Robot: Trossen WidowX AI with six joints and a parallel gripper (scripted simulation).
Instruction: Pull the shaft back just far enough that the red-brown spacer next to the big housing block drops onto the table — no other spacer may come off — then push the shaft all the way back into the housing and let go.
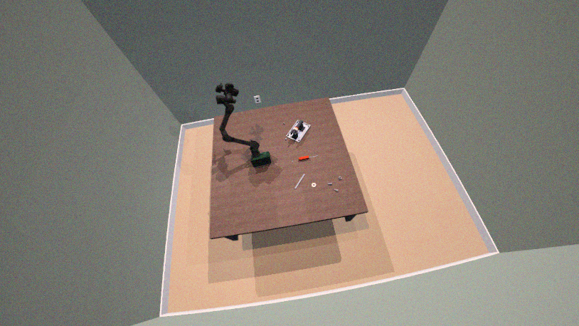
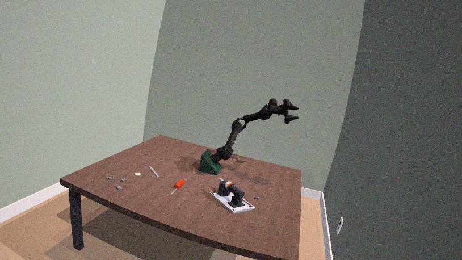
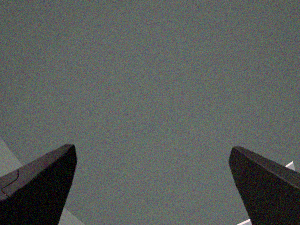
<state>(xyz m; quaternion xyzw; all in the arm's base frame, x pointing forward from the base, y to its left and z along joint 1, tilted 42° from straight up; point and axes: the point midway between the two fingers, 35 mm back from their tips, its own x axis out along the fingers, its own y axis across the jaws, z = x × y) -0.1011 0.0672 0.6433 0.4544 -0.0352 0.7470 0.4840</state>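
The shaft assembly stands on a white baseplate (image 1: 305,129) (image 2: 222,200). The shaft's pale end (image 2: 221,179) sticks out past a small dark upright block (image 2: 222,188). A red-orange band, seemingly the red-brown spacer (image 2: 229,184), sits around the shaft line beside a pale ring. Next to them is a big dark round body (image 1: 299,124) (image 2: 237,191) over a dark support. Exact spacer order and gaps are too small to tell. My gripper (image 2: 297,112) (image 3: 156,155) is open and empty, high above the table and far from the assembly. The wrist view shows only walls between the fingers.
An orange-red screwdriver (image 1: 303,158) (image 2: 179,184), a pale rod (image 1: 299,181) (image 2: 153,171), a white washer (image 1: 314,184) (image 2: 137,173), a nut (image 1: 340,178) (image 2: 118,187) and small screws lie on the table. A small screw (image 2: 256,197) lies beside the baseplate. The green arm base (image 1: 261,159) (image 2: 209,163) stands nearby.
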